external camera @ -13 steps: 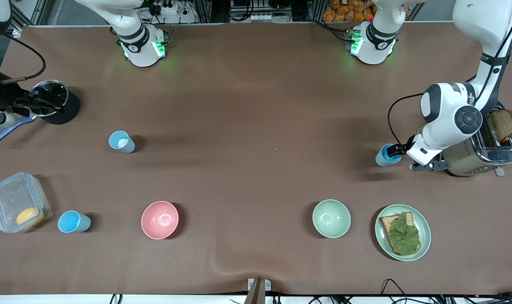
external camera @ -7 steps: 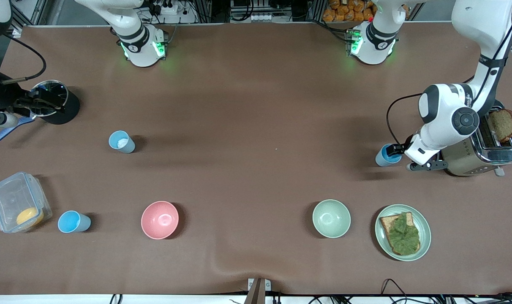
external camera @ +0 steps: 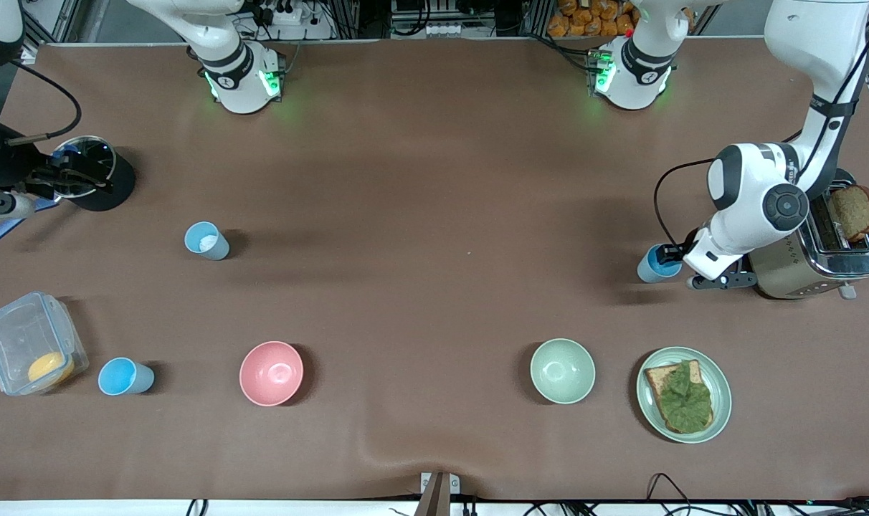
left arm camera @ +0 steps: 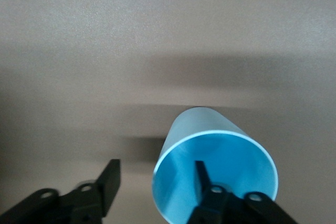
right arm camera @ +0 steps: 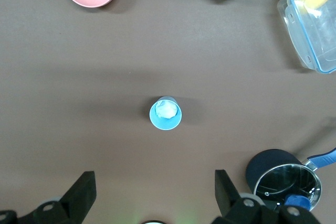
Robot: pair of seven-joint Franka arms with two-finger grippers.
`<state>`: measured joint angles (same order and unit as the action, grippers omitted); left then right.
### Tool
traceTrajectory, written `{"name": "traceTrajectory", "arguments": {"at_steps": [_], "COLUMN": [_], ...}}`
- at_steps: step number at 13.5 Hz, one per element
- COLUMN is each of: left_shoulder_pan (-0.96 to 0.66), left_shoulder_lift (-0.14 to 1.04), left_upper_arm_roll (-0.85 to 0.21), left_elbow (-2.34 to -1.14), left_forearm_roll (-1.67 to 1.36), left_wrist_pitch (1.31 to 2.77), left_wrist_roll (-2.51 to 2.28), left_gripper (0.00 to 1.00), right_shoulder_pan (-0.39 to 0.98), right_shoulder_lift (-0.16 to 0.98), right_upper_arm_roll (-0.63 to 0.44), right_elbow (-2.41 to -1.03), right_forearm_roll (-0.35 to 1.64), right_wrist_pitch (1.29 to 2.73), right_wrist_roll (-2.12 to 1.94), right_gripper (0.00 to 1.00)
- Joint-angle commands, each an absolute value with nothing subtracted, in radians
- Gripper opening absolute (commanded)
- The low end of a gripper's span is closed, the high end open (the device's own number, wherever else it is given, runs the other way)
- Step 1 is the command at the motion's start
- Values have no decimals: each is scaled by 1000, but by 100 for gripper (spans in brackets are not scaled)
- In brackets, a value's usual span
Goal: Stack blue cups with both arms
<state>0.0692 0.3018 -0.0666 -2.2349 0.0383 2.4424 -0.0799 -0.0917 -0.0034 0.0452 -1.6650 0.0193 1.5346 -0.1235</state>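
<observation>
Cups to stack: one beside the plastic box, one farther back, where your right gripper hangs wide open above. By the toaster, your left gripper straddles the third cup's rim, half open; let one finger press inside before lifting.

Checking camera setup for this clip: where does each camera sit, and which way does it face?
Front: high across the table, facing both arms' bases; shows the left gripper at a blue cup.
Left wrist: looks down past its fingers, one inside that cup.
Right wrist: up high, looks down on another cup, between open fingers.
Shared: the second cup and pink bowl show in front and right wrist.
</observation>
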Motion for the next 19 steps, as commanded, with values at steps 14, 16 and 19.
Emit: {"name": "traceTrajectory", "arguments": {"at_steps": [14, 16, 19], "left_shoulder_pan": [74, 74, 74], "left_shoulder_lift": [299, 298, 295], "left_upper_arm_roll": [-80, -80, -80], "left_elbow": [-2244, -2244, -2243], "left_forearm_roll": [54, 54, 55], "left_wrist_pitch": [2461, 2461, 2461], "left_wrist_roll": [-81, -81, -83], "left_gripper": [0, 0, 0], "right_shoulder_pan": [-115, -115, -117], "right_shoulder_lift": [-37, -38, -43], "right_upper_arm_roll": [52, 52, 51], "right_elbow": [-1732, -1744, -1825], "right_forearm_roll": [18, 18, 15], "right_wrist_pitch": [1569, 1577, 1636], "right_wrist_roll": [-124, -124, -124], "right_gripper": [100, 100, 100]}}
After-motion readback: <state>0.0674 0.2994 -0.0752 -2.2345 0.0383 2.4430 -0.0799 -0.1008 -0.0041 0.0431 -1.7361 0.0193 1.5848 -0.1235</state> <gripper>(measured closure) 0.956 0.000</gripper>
